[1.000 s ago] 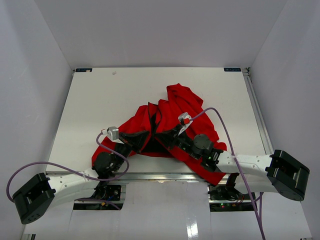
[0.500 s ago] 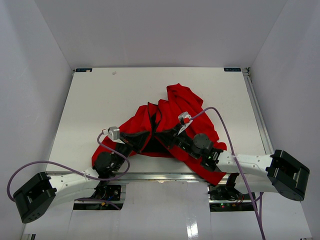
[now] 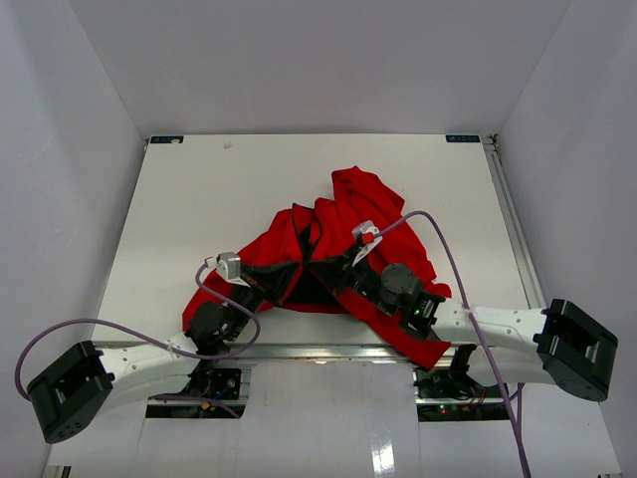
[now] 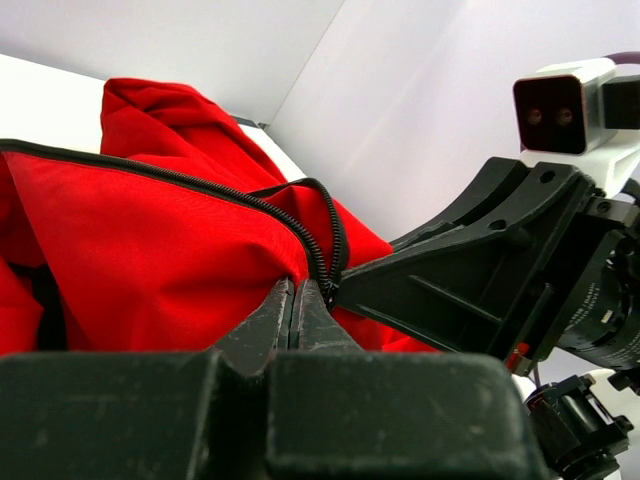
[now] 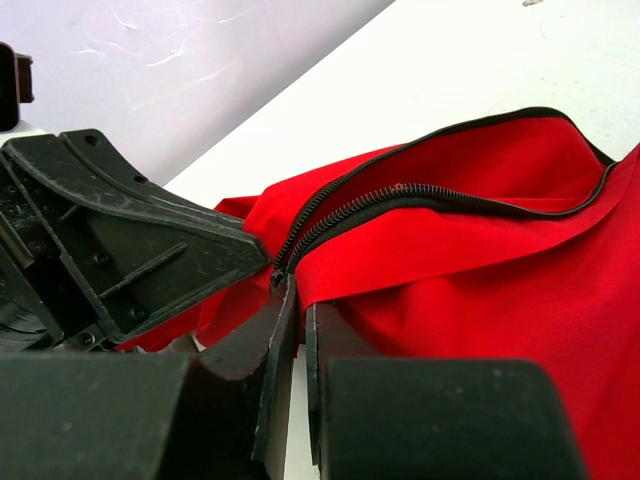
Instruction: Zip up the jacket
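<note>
Jacket, overhead view: red jacket [image 3: 338, 214] lies crumpled on the white table [image 3: 199, 189], right of centre, its near part reaching the near edge.
Left gripper, overhead view: left gripper [image 3: 287, 280] reaches in from the near left over the jacket's near-left part. Jaw state cannot be told from here.
Right gripper, overhead view: right gripper [image 3: 330, 271] reaches in from the near right across the fabric, tips close to the left gripper's. Jaw state cannot be told from here.
Cable, overhead view: a purple cable [image 3: 119, 329] loops along the left arm.

Jacket, left wrist view: jacket [image 4: 150, 250] fills the left and centre.
Zipper, left wrist view: dark zipper [image 4: 200, 183] runs along the top edge of a red panel and bends down to the fingertips.
Left gripper, left wrist view: left gripper [image 4: 297, 292] has its jaws pressed together with no gap, tips on the red cloth at the zipper's low end, gripping the hem.
Right gripper's finger, left wrist view: finger [image 4: 440, 285] comes in from the right, its tip touching the same spot.

Jacket, right wrist view: jacket [image 5: 480, 270] spreads right of the fingers.
Zipper, right wrist view: two rows of zipper [image 5: 400, 193] teeth converge just above the fingertips.
Right gripper, right wrist view: right gripper [image 5: 296, 300] has its jaws narrowed to a thin slit, and the red hem edge runs into it, pinched.
Left gripper's finger, right wrist view: finger [image 5: 150, 250] enters from the left, its tip just beside the right gripper's.
Table, right wrist view: white table [image 5: 450, 60] shows beyond the cloth.
</note>
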Motion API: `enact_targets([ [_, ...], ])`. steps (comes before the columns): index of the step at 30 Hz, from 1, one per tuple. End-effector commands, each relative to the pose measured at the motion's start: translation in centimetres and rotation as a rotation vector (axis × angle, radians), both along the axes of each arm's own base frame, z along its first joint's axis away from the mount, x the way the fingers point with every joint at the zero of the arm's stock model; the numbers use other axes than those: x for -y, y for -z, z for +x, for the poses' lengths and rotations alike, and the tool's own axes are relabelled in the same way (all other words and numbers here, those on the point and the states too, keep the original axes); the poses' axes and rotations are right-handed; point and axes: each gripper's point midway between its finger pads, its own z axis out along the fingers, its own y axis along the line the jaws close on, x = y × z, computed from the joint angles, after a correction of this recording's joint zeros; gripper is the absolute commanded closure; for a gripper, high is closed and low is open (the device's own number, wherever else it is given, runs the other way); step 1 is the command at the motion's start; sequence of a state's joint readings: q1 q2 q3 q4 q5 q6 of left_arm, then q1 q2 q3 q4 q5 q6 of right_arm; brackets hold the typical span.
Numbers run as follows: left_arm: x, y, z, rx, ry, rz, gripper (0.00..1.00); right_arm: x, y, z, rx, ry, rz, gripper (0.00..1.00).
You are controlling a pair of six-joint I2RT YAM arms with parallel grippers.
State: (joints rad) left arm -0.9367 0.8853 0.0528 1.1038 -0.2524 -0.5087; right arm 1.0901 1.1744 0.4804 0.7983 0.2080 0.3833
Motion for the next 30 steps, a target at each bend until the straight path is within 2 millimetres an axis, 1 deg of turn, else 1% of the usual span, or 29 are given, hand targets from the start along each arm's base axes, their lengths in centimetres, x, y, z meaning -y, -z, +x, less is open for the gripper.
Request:
enact_targets([
  [1,-0.2,2.3,-1.2,-0.008,0.045,0.050,1.00,0.6,-5.1,1.4,0.088,0.085,0.091,0.92],
  [7,0.2,2.3,-1.7,0.002,0.080,0.061,1.00,0.5,-5.4,1.6,0.094,0.087,0.085,0.92],
  [14,0.6,2.9,-1.7,-0.002,0.092,0.089,1.00,0.8,-6.0,1.7,0.107,0.096,0.087,0.92],
  [19,0.5,2.8,-1.8,0.005,0.091,0.088,1.00,1.4,-6.6,2.2,0.114,0.127,0.091,0.92],
  [30,0.6,3.2,-2.0,0.008,0.105,0.101,1.00,1.0,-7.7,3.3,0.097,0.149,0.098,0.92],
])
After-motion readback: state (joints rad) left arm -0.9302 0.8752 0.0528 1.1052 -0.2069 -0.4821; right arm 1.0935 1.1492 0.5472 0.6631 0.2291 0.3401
